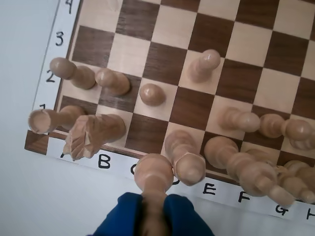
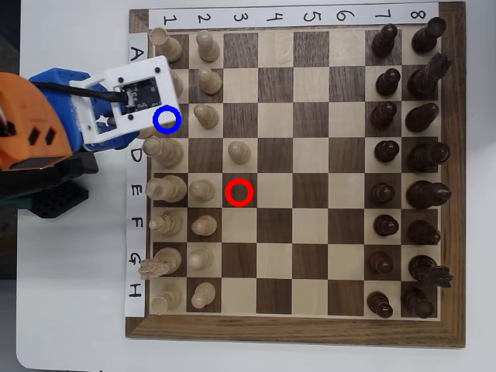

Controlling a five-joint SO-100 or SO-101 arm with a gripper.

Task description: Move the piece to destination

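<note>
the blue end effector (image 1: 153,209) is closed tight on the piece (image 1: 153,172), holding its thin body under the round head. the piece is right at the blue ring (image 2: 167,119) by the board's edge. it looks light, hard and smooth, so it could slip or tip.
</note>
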